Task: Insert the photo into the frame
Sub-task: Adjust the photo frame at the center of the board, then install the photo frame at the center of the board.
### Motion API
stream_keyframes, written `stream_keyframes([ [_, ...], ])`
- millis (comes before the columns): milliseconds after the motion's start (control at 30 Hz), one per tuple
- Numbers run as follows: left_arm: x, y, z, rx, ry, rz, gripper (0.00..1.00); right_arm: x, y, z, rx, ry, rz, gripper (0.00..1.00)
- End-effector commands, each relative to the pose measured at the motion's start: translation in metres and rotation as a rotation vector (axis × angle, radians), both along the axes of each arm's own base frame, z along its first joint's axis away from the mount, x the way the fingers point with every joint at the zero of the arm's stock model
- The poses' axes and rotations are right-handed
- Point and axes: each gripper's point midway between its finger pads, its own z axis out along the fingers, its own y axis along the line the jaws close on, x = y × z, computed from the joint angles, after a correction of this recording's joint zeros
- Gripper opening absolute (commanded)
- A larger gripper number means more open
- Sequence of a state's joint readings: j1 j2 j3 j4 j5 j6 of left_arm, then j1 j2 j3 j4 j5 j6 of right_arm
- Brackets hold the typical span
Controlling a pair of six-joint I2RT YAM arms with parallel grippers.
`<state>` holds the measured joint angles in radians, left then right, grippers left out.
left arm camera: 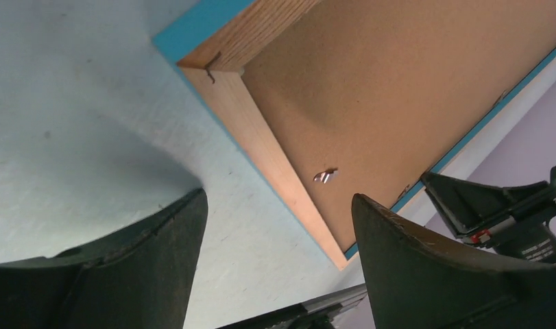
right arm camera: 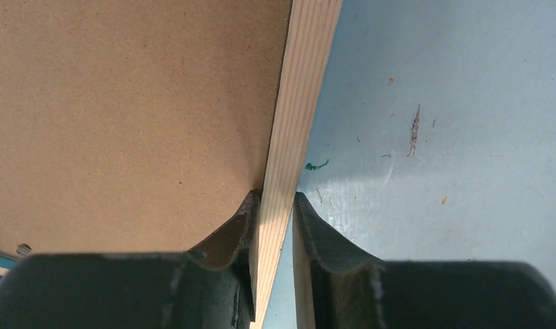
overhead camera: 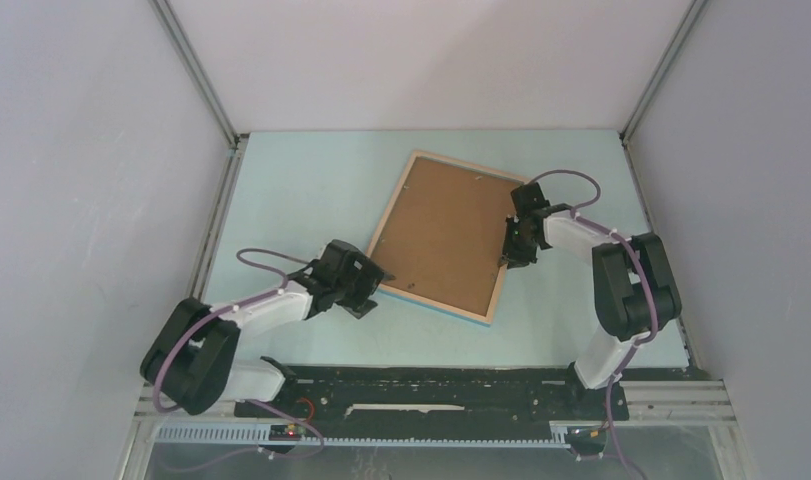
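Observation:
The frame point(overhead camera: 390, 215) lies face down and skewed on the pale blue table, light wood back up, with the brown backing board point(overhead camera: 446, 235) set in it. The photo is out of view. My left gripper point(overhead camera: 373, 290) hangs open at the frame's near left corner and holds nothing. In the left wrist view its fingers point(left arm camera: 278, 199) straddle the wooden rail point(left arm camera: 261, 130). My right gripper point(overhead camera: 514, 250) is at the frame's right side. In the right wrist view it point(right arm camera: 275, 197) is shut on the wooden rail point(right arm camera: 306, 82), one finger over the backing board point(right arm camera: 124, 103) and one outside.
A small metal turn clip point(left arm camera: 325, 176) sits on the backing board near the left rail. Grey enclosure walls point(overhead camera: 91, 200) stand on the left, back and right. The black mounting rail point(overhead camera: 431, 385) runs along the near edge. My right gripper point(left arm camera: 494, 205) shows in the left wrist view.

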<state>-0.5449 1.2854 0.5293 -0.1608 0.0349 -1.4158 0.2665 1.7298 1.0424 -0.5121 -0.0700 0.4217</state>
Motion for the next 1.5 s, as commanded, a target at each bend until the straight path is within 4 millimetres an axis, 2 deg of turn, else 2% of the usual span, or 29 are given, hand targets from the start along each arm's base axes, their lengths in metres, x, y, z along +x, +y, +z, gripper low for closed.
stream_keyframes([
  [0, 0.020, -0.025, 0.009, -0.099, -0.034, 0.020, 0.83, -0.011, 0.001, 0.004, -0.017, -0.018, 0.008, 0.23],
  [167, 0.042, -0.021, 0.006, -0.003, -0.058, -0.021, 0.74, -0.042, 0.011, 0.003, 0.058, -0.011, 0.008, 0.13],
  [267, 0.055, -0.019, 0.003, 0.060, -0.051, -0.065, 0.69, -0.067, 0.016, -0.004, 0.110, -0.004, -0.004, 0.12],
  [400, 0.067, -0.017, -0.012, 0.043, 0.006, -0.128, 0.62, -0.103, 0.021, -0.012, 0.138, 0.031, 0.020, 0.11],
  [467, 0.077, -0.014, -0.016, 0.063, -0.001, -0.175, 0.57, -0.115, 0.025, -0.012, 0.151, 0.031, 0.040, 0.13],
  [533, 0.085, -0.014, -0.018, 0.069, 0.002, -0.214, 0.54, -0.121, 0.031, -0.008, 0.170, 0.005, 0.078, 0.22],
  [600, 0.097, -0.019, -0.018, 0.051, -0.016, -0.278, 0.51, -0.116, 0.038, -0.003, 0.190, -0.045, 0.158, 0.42],
  [633, 0.101, -0.018, -0.022, 0.049, -0.007, -0.312, 0.48, -0.110, 0.038, -0.001, 0.187, -0.061, 0.193, 0.49],
  [700, 0.106, -0.011, -0.029, 0.049, 0.013, -0.362, 0.38, -0.097, 0.035, 0.007, 0.182, -0.058, 0.228, 0.53],
  [767, 0.110, -0.001, -0.035, 0.082, 0.020, -0.390, 0.36, -0.078, 0.043, 0.029, 0.199, -0.110, 0.259, 0.56],
  [900, 0.109, 0.007, -0.039, 0.114, 0.013, -0.397, 0.33, -0.045, 0.080, 0.077, 0.210, -0.276, 0.387, 0.67],
  [1000, 0.106, 0.010, -0.045, 0.134, 0.007, -0.408, 0.26, -0.019, 0.109, 0.093, 0.260, -0.293, 0.421, 0.69],
  [1133, 0.102, 0.013, -0.055, 0.155, 0.017, -0.442, 0.18, 0.003, 0.171, 0.090, 0.464, -0.217, 0.501, 0.67],
  [1233, 0.101, 0.011, -0.055, 0.142, -0.001, -0.455, 0.15, 0.019, 0.206, 0.088, 0.523, -0.177, 0.547, 0.53],
  [1333, 0.100, 0.009, -0.053, 0.127, -0.023, -0.471, 0.12, 0.024, 0.226, 0.079, 0.564, -0.146, 0.585, 0.54],
  [1467, 0.100, 0.008, -0.051, 0.109, -0.058, -0.465, 0.07, 0.020, 0.235, 0.061, 0.565, -0.090, 0.606, 0.55],
])
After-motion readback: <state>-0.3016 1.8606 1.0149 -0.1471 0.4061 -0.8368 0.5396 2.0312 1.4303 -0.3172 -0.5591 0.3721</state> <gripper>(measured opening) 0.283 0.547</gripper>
